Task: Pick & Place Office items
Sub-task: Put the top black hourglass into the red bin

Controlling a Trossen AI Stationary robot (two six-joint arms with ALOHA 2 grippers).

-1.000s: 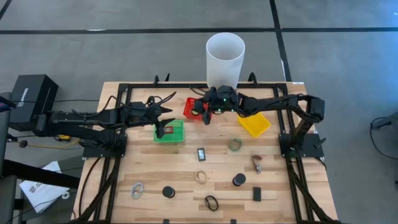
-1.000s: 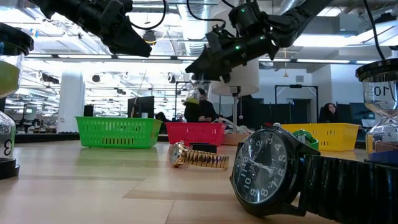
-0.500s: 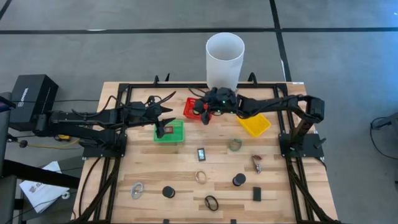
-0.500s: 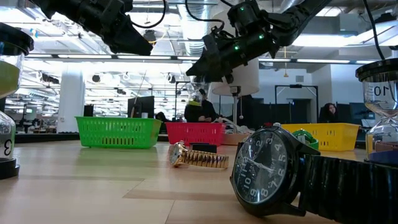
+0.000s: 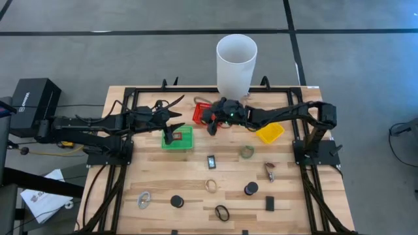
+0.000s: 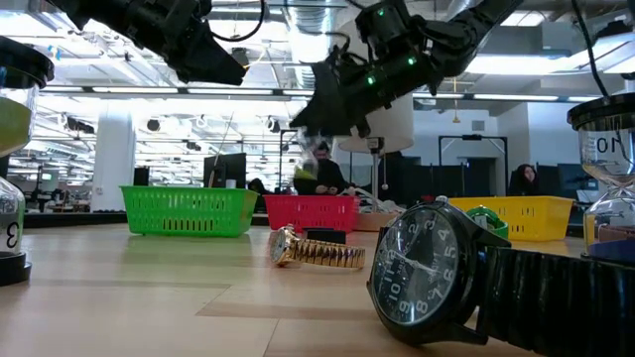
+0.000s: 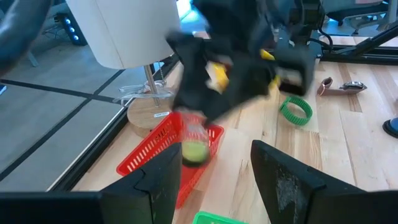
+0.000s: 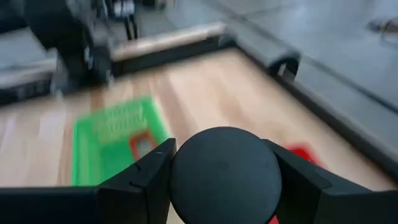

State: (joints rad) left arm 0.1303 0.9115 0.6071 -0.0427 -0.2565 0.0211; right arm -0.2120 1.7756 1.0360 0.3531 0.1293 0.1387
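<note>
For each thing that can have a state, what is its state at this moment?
right gripper: part open, holding a black-capped sand timer, above the red basket.
left gripper: open, empty, near the green basket.
green basket: holds one small item.
white cylinder: upright.
black watch: lying on the table.

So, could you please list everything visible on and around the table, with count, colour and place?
red basket: one, red, far centre
green basket: one, green, left of red
yellow basket: one, yellow, right of red
cylinder: one, white, at far edge
sand timers: two, black-capped, near half
green band: one, green, middle
gold watch: one, gold, middle
black loop: one, black, near edge
black rectangle: one, black, near right
silvery clip: one, silver, near left
left end effector: open, behind green basket
right end effector: part open, holding sand timer, black-capped, by red basket
</note>
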